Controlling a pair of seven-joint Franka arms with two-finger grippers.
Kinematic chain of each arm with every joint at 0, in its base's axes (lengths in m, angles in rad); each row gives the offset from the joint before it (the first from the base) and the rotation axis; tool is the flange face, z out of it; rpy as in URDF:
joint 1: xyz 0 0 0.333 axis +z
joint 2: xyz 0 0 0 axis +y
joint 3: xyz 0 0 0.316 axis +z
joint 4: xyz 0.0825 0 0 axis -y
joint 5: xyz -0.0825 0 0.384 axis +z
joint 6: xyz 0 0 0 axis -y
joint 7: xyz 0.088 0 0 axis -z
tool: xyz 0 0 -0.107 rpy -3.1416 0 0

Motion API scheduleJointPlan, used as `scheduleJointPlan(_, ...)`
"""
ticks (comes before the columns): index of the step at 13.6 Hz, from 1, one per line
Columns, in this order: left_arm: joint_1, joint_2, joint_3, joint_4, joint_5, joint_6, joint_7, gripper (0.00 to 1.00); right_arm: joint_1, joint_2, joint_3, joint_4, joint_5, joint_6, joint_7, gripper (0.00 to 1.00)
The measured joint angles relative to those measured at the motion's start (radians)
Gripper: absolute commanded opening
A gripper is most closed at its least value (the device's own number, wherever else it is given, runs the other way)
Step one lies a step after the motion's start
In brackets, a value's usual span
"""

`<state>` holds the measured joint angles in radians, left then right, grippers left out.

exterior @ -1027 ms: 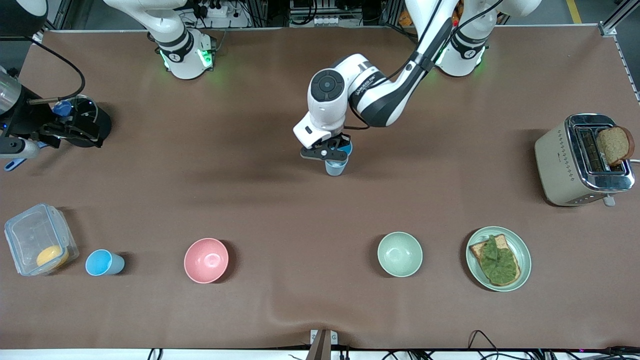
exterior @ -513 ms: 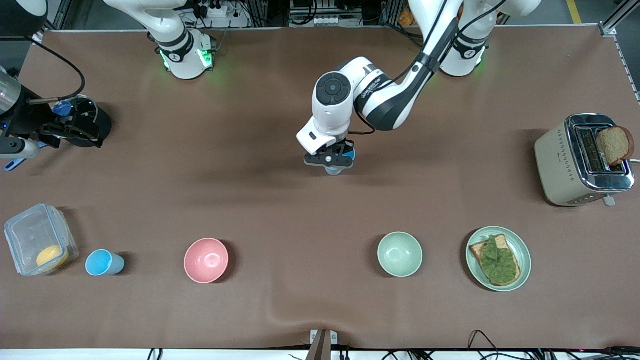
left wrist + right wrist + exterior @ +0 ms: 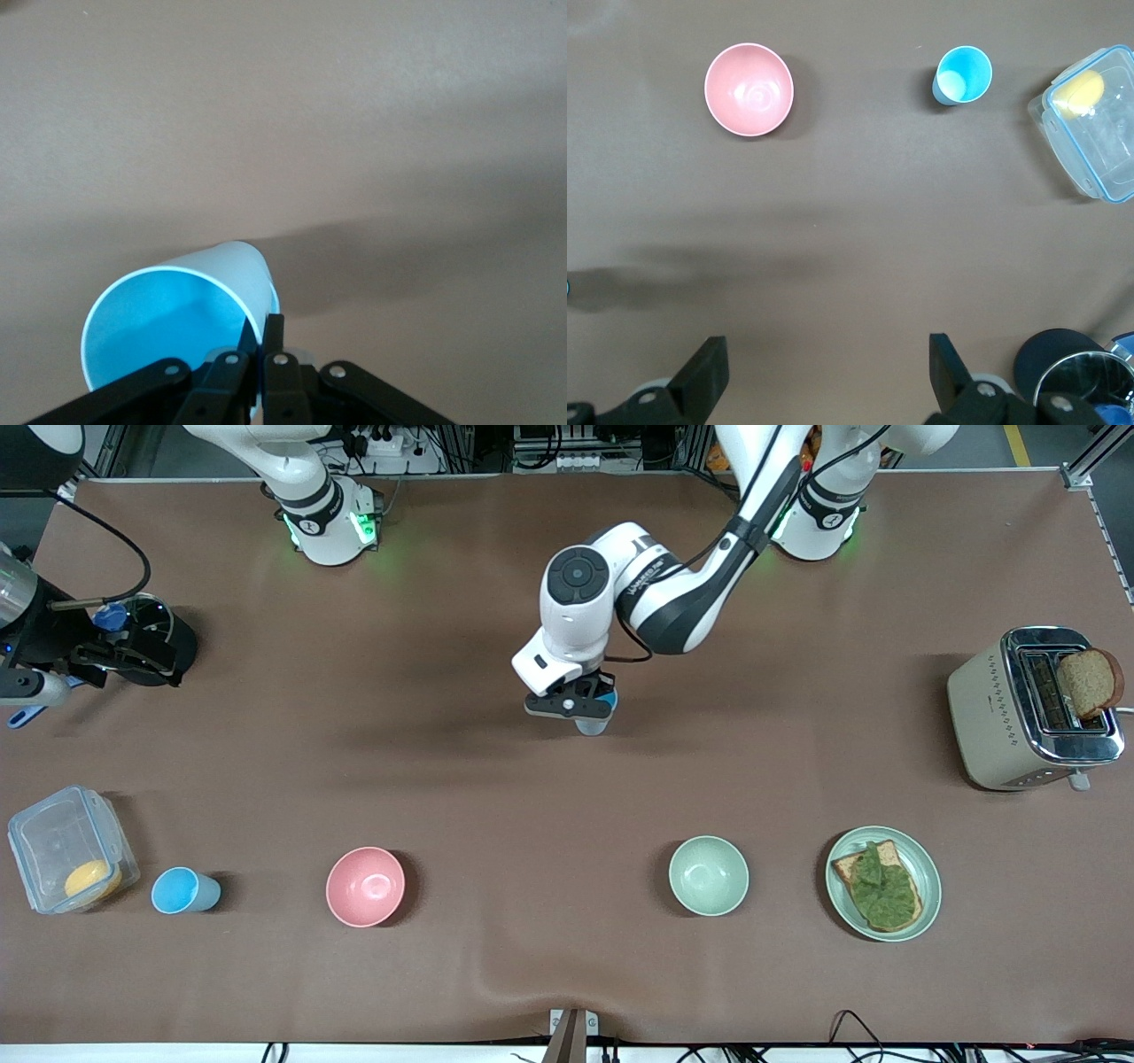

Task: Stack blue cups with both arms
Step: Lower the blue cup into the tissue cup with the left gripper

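My left gripper (image 3: 586,705) is over the middle of the table and is shut on the rim of a light-blue cup (image 3: 595,724). In the left wrist view one finger is inside the cup (image 3: 177,310) and one outside, and the left gripper (image 3: 262,323) pinches its wall. A second blue cup (image 3: 183,891) stands upright near the front camera toward the right arm's end, and it also shows in the right wrist view (image 3: 963,75). My right gripper (image 3: 828,354) is open and empty, high above the table. It shows at the left edge of the front view.
A pink bowl (image 3: 365,886) and a pale green bowl (image 3: 708,875) stand in the row near the front camera. A plate with toast (image 3: 921,868) and a toaster (image 3: 1032,708) are toward the left arm's end. A clear container (image 3: 71,859) stands beside the second cup.
My left gripper has risen slightly with the cup. The right arm and the other things have not moved.
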<state>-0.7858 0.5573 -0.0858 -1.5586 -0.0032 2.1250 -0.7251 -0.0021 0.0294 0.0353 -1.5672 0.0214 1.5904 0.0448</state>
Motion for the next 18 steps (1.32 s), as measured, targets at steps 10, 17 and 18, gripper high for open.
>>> scheduleJointPlan(10,-0.010,0.013,0.010,0.027,0.000,-0.003,0.000,0.00,0.000,0.000,0.000,0.000,-0.022,0.000,-0.002,1.00)
scheduleJointPlan(17,-0.015,0.011,0.011,0.018,0.000,-0.048,0.000,0.00,0.000,0.000,0.000,0.000,-0.023,-0.001,-0.003,1.00)
scheduleJointPlan(18,-0.015,0.011,0.011,0.014,0.000,-0.048,0.000,0.00,0.000,0.000,0.000,0.000,-0.023,-0.001,-0.003,1.00)
